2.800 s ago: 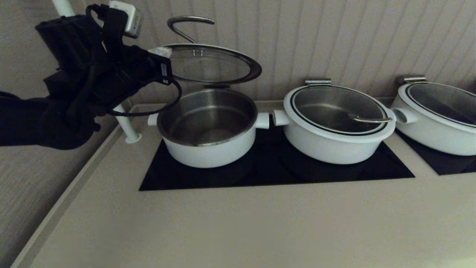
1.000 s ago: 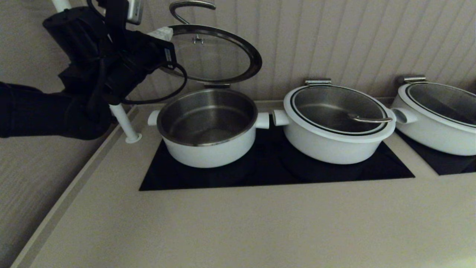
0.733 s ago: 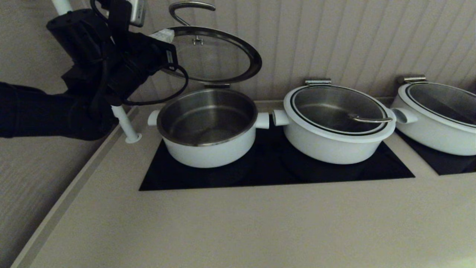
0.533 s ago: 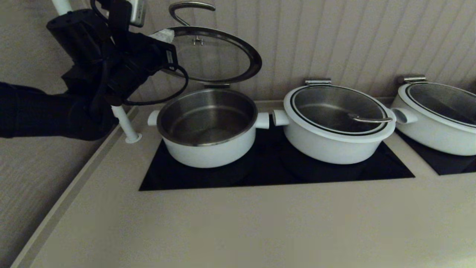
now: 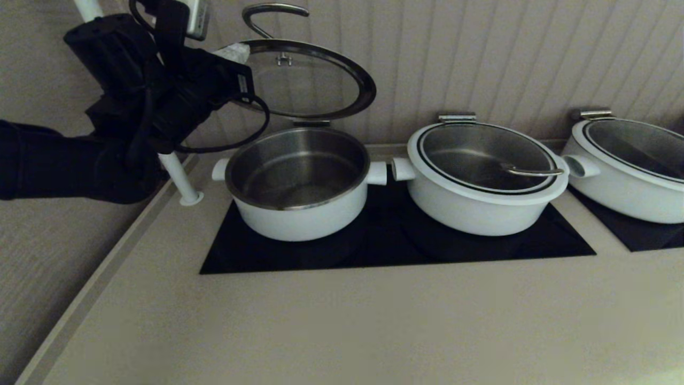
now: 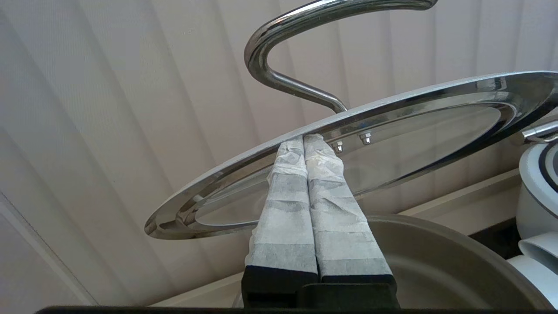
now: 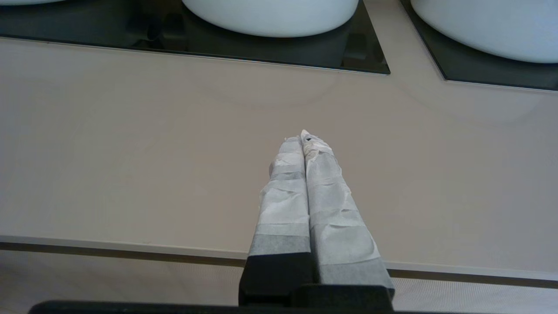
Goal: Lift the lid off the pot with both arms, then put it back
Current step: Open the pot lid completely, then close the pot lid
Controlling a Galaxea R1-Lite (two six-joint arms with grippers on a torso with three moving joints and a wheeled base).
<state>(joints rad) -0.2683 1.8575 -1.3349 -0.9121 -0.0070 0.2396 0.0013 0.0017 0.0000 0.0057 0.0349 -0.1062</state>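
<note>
The deep white pot [image 5: 299, 214] stands uncovered on the black cooktop [image 5: 395, 251], its steel inside bare. Its glass lid [image 5: 307, 80] hangs tilted above the pot's back, the near-left edge raised and the loop handle [image 5: 270, 16] on top. My left gripper [image 5: 232, 52] is shut, and its taped fingertips [image 6: 304, 139] press up under the lid's rim [image 6: 414, 126] with nothing between them. The right gripper [image 7: 304, 137] is shut and empty, low over the beige counter near its front edge, outside the head view.
Two wider white pots [image 5: 481, 208] [image 5: 625, 192] with lids on stand to the right of the deep pot. A white pole [image 5: 179, 179] rises at the counter's left back corner under my left arm. A ribbed wall runs close behind the pots.
Since 2.8 s ago my left gripper rose and tipped the lid up steeper. Over the last second the lid and arm have sunk only slightly.
</note>
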